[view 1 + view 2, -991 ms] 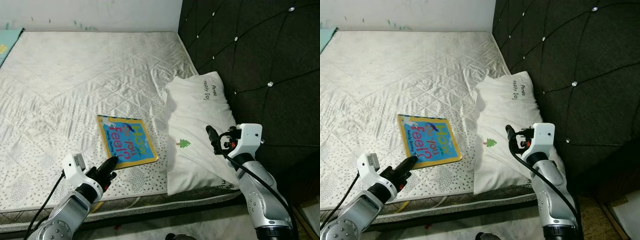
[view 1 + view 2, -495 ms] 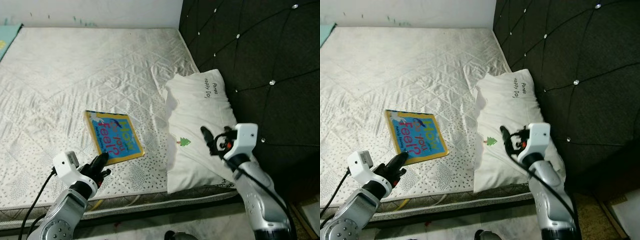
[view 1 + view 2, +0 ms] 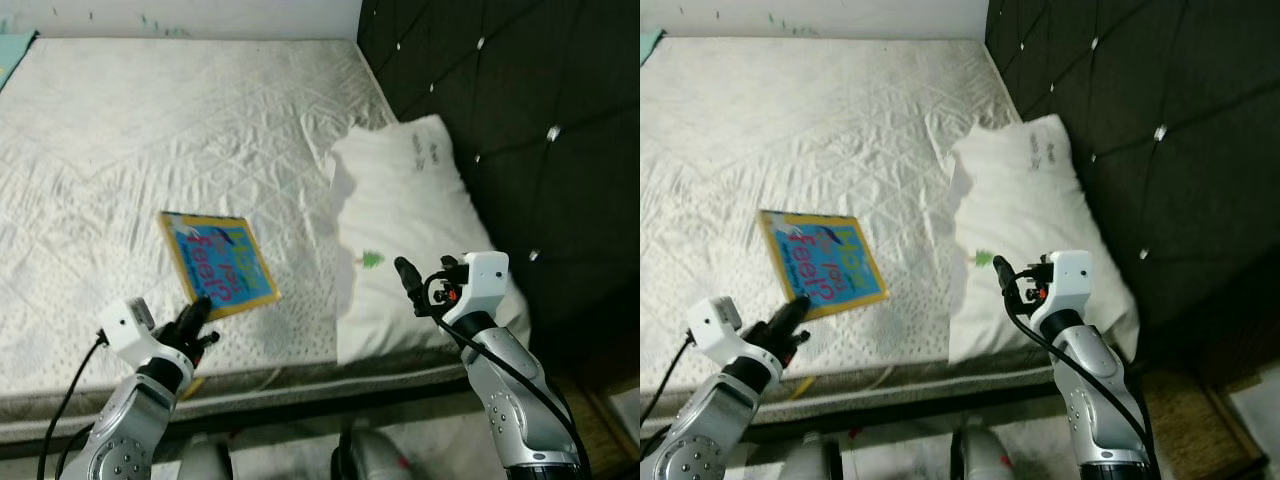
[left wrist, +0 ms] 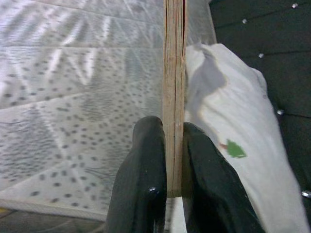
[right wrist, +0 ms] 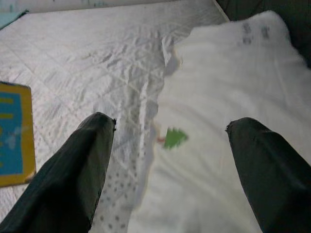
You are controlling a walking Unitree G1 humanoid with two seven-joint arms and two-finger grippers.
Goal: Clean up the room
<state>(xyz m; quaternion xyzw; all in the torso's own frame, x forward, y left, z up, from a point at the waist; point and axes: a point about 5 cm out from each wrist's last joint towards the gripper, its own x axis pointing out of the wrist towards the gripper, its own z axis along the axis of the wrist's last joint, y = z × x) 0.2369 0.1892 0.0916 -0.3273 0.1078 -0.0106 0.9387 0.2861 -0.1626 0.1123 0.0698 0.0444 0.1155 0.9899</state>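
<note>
– From the head, where was the book [image 3: 217, 266]?
– In the air above the bed [image 3: 150, 130], near its front edge, beside the pillow [image 3: 410, 230]; my left gripper [image 3: 193, 318] was at its near corner.
– Left wrist?
– My fingers [image 4: 146, 179] pinched the book's edge. I judged the book was already lifted.
– Right wrist?
– My right gripper [image 5: 167, 141] hung spread wide over the pillow, holding nothing.

The left gripper [image 4: 167, 160], clamped on the picture book [image 3: 217, 264], carried it above the mattress [image 3: 150, 130], away from the pillow [image 3: 410, 220], rotating it slightly.
</note>
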